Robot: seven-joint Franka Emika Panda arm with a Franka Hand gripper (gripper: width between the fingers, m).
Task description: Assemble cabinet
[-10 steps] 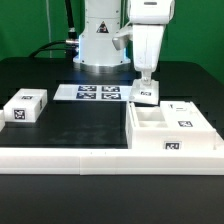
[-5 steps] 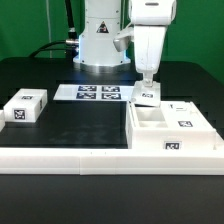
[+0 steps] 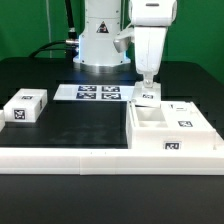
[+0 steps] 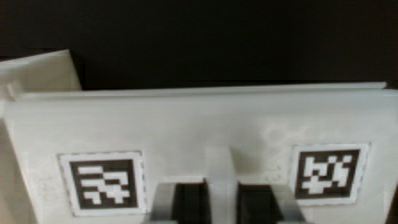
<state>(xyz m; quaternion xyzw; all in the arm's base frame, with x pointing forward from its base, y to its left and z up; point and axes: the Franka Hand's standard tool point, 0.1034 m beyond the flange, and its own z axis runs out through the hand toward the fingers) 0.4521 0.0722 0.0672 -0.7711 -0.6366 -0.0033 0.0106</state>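
The cabinet (image 3: pixel 150 143), a large white open box with marker tags, lies at the exterior view's right on the black table. My gripper (image 3: pixel 146 84) stands at its far left corner, shut on a small white tagged block (image 3: pixel 147 96) that rests at or just above the box's edge. In the wrist view the gripper (image 4: pixel 219 196) has both dark fingers (image 4: pixel 178 202) pinching a thin rib of this block (image 4: pixel 196 125), which shows two tags. Another white tagged block (image 3: pixel 24 106) lies at the exterior view's left.
The marker board (image 3: pixel 88 93) lies flat behind the middle of the table, before the robot base (image 3: pixel 98 40). A long low white rail (image 3: pixel 70 157) runs along the front edge. A white edge (image 4: pixel 39 75) shows beside the held block in the wrist view.
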